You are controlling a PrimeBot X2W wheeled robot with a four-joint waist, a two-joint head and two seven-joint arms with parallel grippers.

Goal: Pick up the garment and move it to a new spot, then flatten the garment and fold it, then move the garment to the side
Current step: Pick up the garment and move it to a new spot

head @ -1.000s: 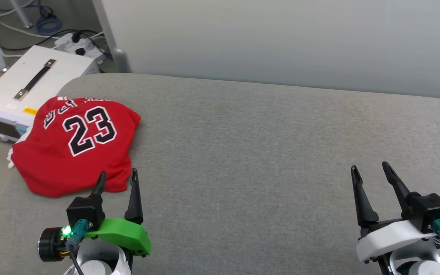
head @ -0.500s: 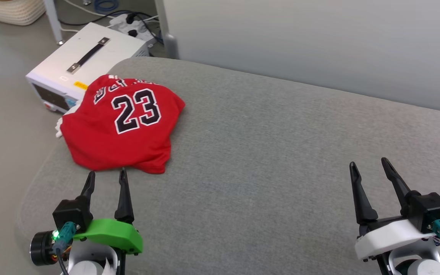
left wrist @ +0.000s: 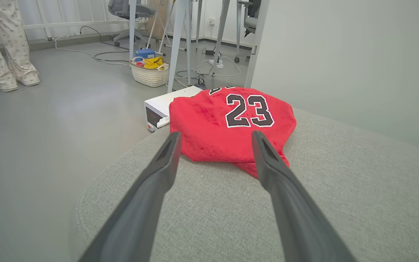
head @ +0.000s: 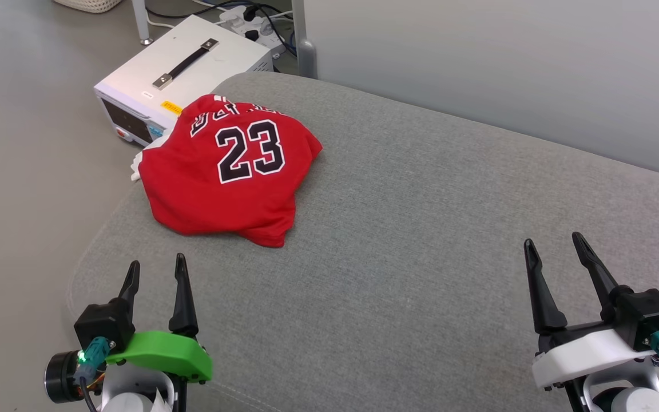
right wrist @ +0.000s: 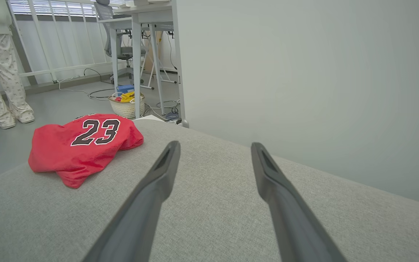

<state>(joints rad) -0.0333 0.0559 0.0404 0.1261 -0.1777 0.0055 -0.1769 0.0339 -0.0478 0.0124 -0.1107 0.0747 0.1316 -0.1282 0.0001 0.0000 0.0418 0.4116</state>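
The garment (head: 221, 183), a red jersey with a black "23", lies bunched near the far left corner of the grey cushioned surface (head: 421, 229); a bit of white sleeve pokes out at its left edge. It also appears as the garment (left wrist: 227, 123) in the left wrist view and the garment (right wrist: 82, 145) at the left of the right wrist view. My left gripper (head: 155, 269) stands open near the front left, short of the jersey and apart from it. My right gripper (head: 552, 243) is open at the front right, holding nothing.
A white equipment box (head: 181, 74) with a black handle sits on the floor just behind the surface's left corner, with cables and a power strip (head: 249, 17) beyond. A wicker basket (left wrist: 150, 71) and desk legs stand further off. A person's legs (left wrist: 2, 47) stand at far left.
The head camera has swung left, so the jersey and box sit further right in view. My left gripper now lies farther back from the jersey's hem. The right gripper has moved and turned a little, still open.
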